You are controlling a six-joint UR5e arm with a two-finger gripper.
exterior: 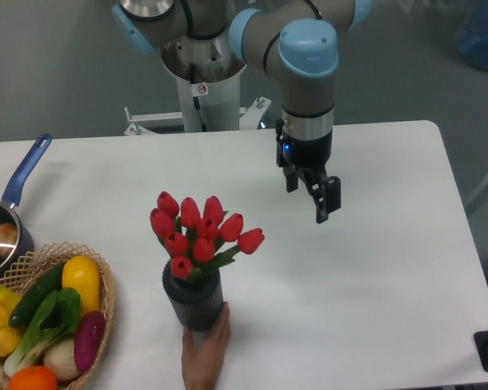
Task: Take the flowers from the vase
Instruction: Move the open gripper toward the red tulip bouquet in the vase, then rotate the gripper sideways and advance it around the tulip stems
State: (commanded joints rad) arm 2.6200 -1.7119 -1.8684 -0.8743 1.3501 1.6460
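Partly hidden — vase [192, 299] base behind hand [205, 355]; flowers [202, 236] inside; end effector [307, 197] fingers apart.

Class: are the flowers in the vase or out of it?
In: the flowers stand upright with stems inside the vase.
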